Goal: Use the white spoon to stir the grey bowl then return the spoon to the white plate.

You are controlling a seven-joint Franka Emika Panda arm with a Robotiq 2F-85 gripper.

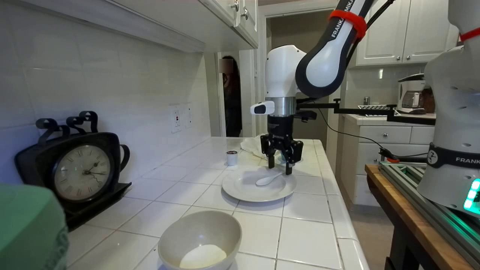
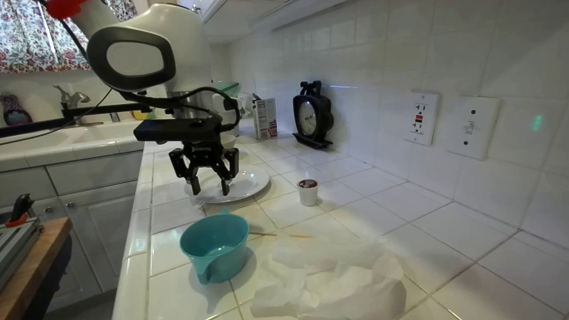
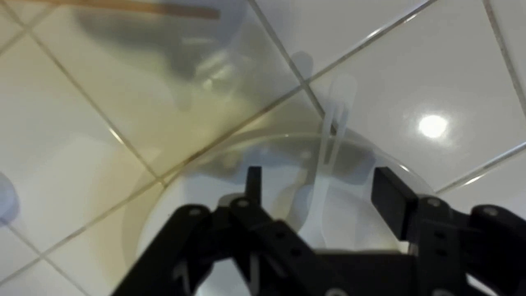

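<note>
Holds the gripper (image 1: 279,169) spread apart above the white plate (image 1: 240,190), straddling the handle of the white spoon (image 3: 323,181) in the wrist view.

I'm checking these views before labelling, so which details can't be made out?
White spoon: in the wrist view, the hand hides part of its scoop.
Grey bowl: in an exterior view, the bottom edge cuts off its base; whether its pale patch is contents is unclear.
Green object: in an exterior view, the left and bottom edges cut it off.
Box: in an exterior view, its print is too small to read.
</note>
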